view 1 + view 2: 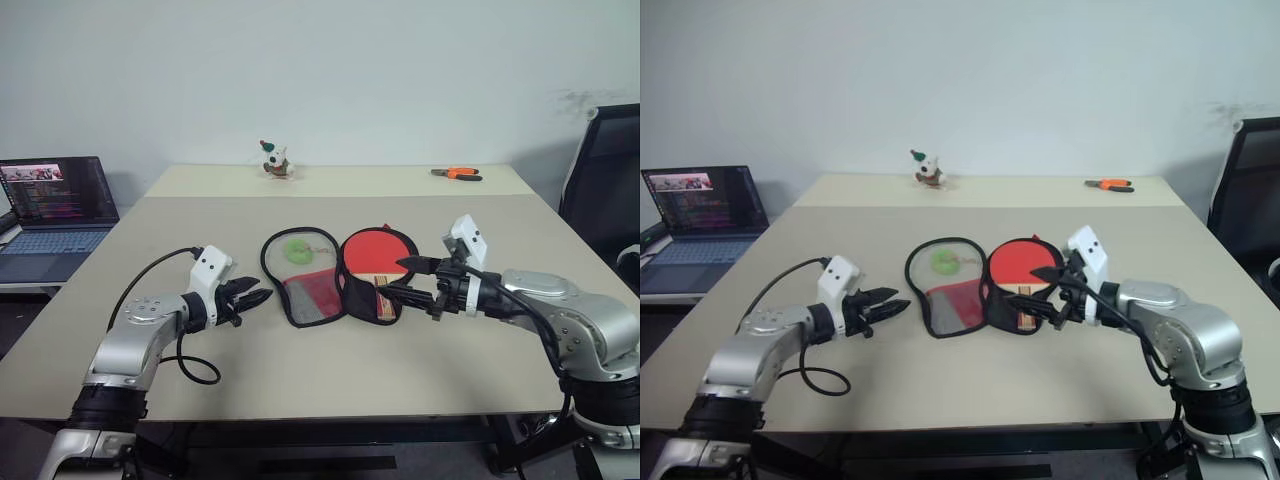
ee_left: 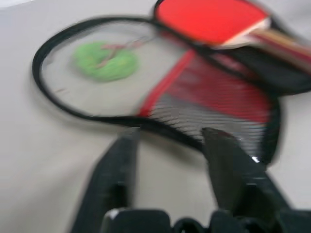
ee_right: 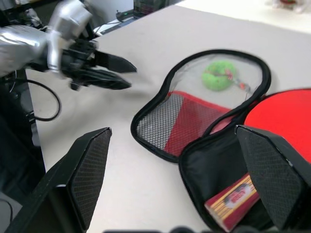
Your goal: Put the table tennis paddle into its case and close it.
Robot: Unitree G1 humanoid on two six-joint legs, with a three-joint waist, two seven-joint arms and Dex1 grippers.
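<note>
The table tennis paddle (image 1: 378,256) has a round red rubber face and a short light wooden handle with dark stripes and a red label near the butt. It lies flat inside the right half of the case (image 1: 330,275), directly in front of my right end effector (image 1: 402,278), whose two black fingers stand wide apart and hold nothing; the handle end sits between those fingers in the right wrist view. The paddle's long axis runs from the far side of the table (image 1: 330,370) toward me, the red face pointing away and the handle pointing back toward my body.

The case is a soft black fabric cover in two hinged halves, lying open and flat like a book. Its left half carries a see-through mesh panel with a red patch over the narrow end, and a small yellow-green ball (image 1: 297,250) shows through the mesh at the round end. This mesh half lies just ahead of my left end effector (image 1: 258,292), which points toward its near rim without touching it; its fingers stand a little apart, gripping nothing.

A laptop (image 1: 52,215) stands well to the left of my left end effector.
</note>
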